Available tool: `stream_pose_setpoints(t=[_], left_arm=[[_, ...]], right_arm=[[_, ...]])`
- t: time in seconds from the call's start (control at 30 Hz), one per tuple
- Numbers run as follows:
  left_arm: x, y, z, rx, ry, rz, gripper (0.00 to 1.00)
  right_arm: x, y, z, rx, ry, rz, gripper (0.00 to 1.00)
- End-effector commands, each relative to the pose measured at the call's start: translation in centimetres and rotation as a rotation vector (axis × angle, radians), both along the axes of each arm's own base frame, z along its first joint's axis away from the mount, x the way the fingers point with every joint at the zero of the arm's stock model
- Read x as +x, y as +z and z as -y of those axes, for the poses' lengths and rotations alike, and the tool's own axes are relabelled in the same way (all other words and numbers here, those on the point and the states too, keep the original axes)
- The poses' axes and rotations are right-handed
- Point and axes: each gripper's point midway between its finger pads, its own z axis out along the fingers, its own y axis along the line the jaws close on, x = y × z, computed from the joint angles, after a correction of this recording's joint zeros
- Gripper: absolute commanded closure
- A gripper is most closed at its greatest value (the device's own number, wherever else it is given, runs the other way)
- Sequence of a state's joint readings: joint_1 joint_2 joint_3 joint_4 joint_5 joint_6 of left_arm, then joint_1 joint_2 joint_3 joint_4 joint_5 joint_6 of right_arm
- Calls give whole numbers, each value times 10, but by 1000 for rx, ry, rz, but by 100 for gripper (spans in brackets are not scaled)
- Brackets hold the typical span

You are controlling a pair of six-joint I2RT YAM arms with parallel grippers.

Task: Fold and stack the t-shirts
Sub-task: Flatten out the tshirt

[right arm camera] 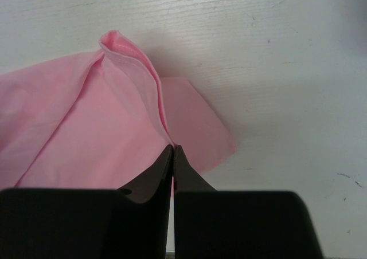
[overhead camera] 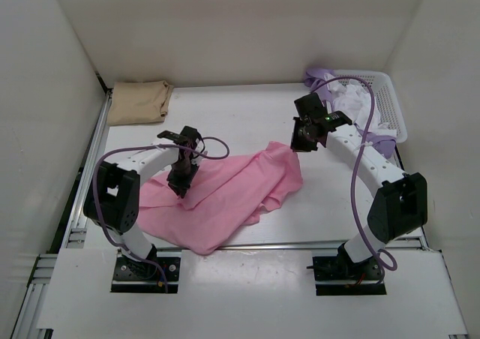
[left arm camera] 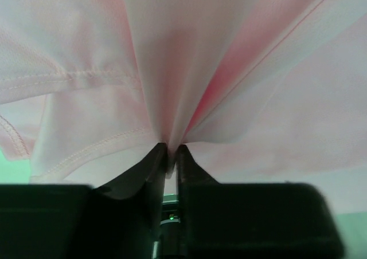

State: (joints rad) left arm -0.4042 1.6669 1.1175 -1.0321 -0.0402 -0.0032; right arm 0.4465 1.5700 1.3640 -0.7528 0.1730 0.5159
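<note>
The pink t-shirt (overhead camera: 225,196) stretches from near left to far right, with the left end effector (left arm camera: 171,150) and the right end effector (right arm camera: 172,150) each pinching its cloth.

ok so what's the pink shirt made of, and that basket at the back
Pink shirt: probably a thin, soft knit cloth with a matte look. It has stitched hems and gathers into fine folds.
Basket: white plastic, likely stiff. Its walls are a regular open mesh.
</note>
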Motion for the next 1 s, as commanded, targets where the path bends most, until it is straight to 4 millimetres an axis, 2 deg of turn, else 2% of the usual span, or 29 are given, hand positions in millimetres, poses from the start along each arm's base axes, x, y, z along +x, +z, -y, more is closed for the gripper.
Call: stream_pose_setpoints(t=[0.0,0.03,0.13,0.17,0.27,0.3,0.37,0.4,0.43,0.47,0.5,0.53,0.57,0.6,0.63,0.67,0.73,0.77,0.8,0.83,0.87,0.9,0.97], left_arm=[[-6,4,-5,7,1,-2,77],[-4,4,-4,4,1,6,90],[-1,6,-3,-1,1,18,90],[7,12,1,-12,1,43,90],[25,32,-7,32,9,146,90],[37,46,-11,36,28,203,90],[55,75,-27,62,79,320,90],[71,99,-30,54,107,399,90],[79,120,-36,47,135,464,90],[88,137,-50,57,183,519,90],[101,167,-55,44,214,605,90],[109,185,-61,42,242,663,90],[112,202,-68,43,266,710,90],[121,226,-77,39,303,778,90],[124,234,-81,35,316,800,90],[123,246,-89,51,340,834,90],[123,264,-93,55,356,884,90],[123,265,-95,66,361,887,90],[122,277,-95,54,366,920,90],[120,285,-98,60,375,942,90],[120,289,-98,57,377,951,90],[117,299,-100,57,384,974,90],[111,307,-101,54,386,983,90]], right_arm=[[2,15,-2,22,9,53,100],[2,15,-2,22,9,53,100],[3,15,0,15,4,57,100],[3,18,0,9,13,58,100],[3,23,5,-10,11,75,100],[6,28,11,-43,6,93,100],[14,52,24,-67,-23,139,100],[17,66,31,-74,-41,170,100],[25,78,48,-96,-81,197,100],[31,116,55,-68,-114,283,100],[33,134,64,-64,-128,322,100],[34,157,81,-67,-170,381,100],[37,188,88,-40,-196,459,100],[35,202,94,-40,-203,495,100],[33,222,104,-36,-221,549,100],[29,241,105,-19,-226,596,100],[20,265,114,-21,-236,664,100],[17,279,115,-19,-232,704,100],[8,291,119,-13,-242,737,100],[4,295,120,-8,-244,750,100],[-6,311,122,9,-249,797,100],[-11,316,121,22,-239,811,100],[-24,329,119,54,-219,852,100]])
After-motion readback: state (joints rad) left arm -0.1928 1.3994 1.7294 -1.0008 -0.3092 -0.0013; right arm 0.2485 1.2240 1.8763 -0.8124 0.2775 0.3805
